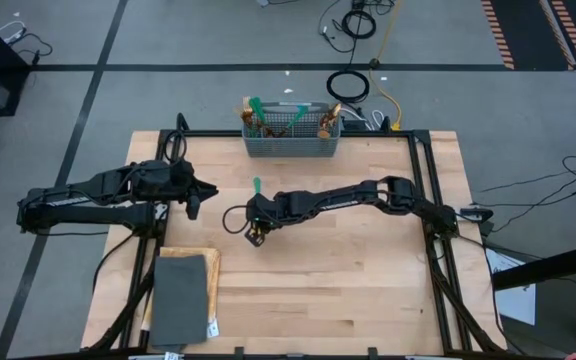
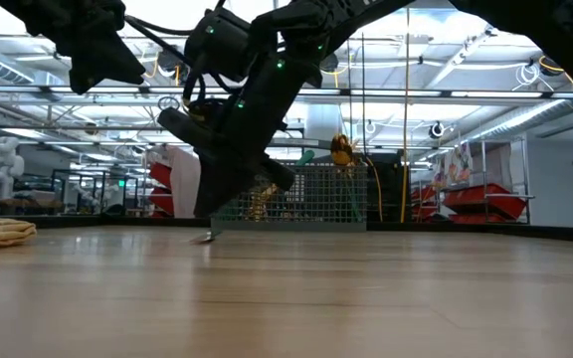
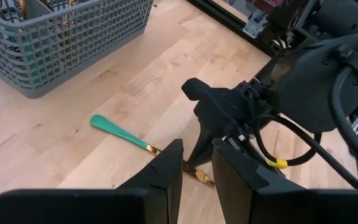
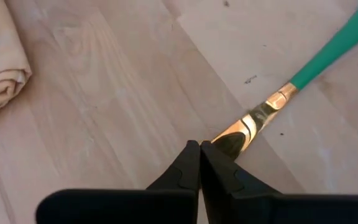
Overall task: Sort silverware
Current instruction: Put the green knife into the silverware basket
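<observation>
Where wood table (image 1: pixel 348 280) lies bare, right pincer (image 4: pixel 199 163) pinches utensil (image 4: pixel 272 106); left pincer (image 3: pixel 196 177) slightly open.

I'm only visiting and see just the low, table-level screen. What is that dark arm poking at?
Observer: From above, the right gripper is at the gold end of a teal-handled piece of silverware lying on the table.
Visitor: Has it grabbed it?
Observer: Its wrist camera shows its fingers closed at the tip of the gold head.
Visitor: And the other arm?
Observer: The left gripper waits beside it, fingers slightly apart.
</observation>
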Available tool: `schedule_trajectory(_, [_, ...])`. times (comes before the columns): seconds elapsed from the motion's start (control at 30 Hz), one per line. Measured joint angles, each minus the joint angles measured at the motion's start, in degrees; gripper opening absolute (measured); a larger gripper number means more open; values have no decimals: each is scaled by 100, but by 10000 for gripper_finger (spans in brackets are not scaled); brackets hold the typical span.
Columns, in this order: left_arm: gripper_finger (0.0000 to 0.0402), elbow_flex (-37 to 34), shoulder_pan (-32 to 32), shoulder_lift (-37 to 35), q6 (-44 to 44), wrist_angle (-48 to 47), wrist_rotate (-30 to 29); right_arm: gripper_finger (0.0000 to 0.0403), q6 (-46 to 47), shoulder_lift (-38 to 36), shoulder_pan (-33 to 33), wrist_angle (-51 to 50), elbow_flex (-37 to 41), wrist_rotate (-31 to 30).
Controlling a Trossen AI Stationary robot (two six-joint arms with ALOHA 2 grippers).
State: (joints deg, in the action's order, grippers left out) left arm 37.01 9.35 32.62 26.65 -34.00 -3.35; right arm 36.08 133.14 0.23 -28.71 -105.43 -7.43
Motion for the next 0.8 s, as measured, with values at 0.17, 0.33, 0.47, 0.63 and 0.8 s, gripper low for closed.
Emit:
schedule_trajectory(0.17, [90,0,1,0,4,2,-21,0,-53,79,22,76,1,119])
schedule_trajectory(0.33, [90,0,1,-1,4,0,-48,0,-92,185,70,-17,11,231])
schedule_trajectory(0.47, [90,0,2,0,5,2,-58,0,-91,186,109,-104,9,225])
schedule_trajectory(0.63, [90,0,2,-1,7,2,-58,0,118,162,120,-795,-6,166])
schedule_trajectory(0.8, [90,0,2,-2,4,2,-58,0,111,142,202,-1361,-17,116])
